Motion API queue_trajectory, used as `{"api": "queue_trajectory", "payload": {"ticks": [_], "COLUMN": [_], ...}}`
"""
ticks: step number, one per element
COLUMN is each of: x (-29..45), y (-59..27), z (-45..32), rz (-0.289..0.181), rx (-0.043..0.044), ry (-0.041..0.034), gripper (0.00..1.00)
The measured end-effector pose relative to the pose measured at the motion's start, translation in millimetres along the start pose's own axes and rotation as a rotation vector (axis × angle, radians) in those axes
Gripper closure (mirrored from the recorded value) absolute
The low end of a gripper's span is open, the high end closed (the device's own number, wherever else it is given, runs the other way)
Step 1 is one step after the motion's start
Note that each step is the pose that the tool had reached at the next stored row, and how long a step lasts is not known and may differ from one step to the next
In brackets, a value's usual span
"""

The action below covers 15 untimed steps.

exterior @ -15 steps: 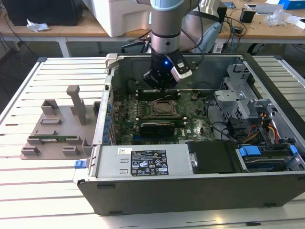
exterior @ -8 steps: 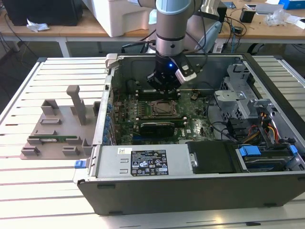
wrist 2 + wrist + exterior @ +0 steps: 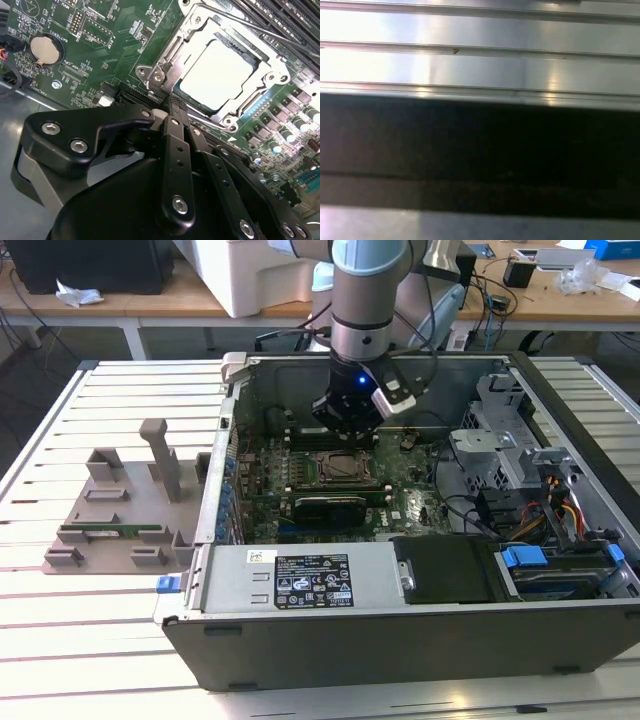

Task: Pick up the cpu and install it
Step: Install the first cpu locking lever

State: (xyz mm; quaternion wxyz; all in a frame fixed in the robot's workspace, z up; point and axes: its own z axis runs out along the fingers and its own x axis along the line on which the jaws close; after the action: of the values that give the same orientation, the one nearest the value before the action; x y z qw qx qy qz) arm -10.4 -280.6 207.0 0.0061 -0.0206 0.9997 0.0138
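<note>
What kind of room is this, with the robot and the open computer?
Probably a lab or workshop. A robot arm reaches into an opened computer case on a slatted metal table, and desks with cables stand behind.

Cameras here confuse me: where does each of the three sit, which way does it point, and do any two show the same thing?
Exterior view: off the arm, looking down on the open computer case on a slatted table; the arm and pincer hang above the motherboard.
Second wrist view: on the arm, looking past the dark pincer at the cpu seated in its socket frame.
First wrist view: on the arm, facing pale metal slats and a dark band.
Shared: the exterior and second wrist views both show pincer and socket.
</note>
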Motion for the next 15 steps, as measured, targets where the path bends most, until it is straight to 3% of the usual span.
{"api": "queue_trajectory", "payload": {"ticks": [8, 15], "x": [-1.4, -2.1], "y": [-1.7, -1.8], "z": [5.2, 6.5], "rz": [0.0, 0.0], "rx": [0.0061, 0.0062], "ry": [0.0009, 0.0005], "gripper": [0.89, 0.89]}}
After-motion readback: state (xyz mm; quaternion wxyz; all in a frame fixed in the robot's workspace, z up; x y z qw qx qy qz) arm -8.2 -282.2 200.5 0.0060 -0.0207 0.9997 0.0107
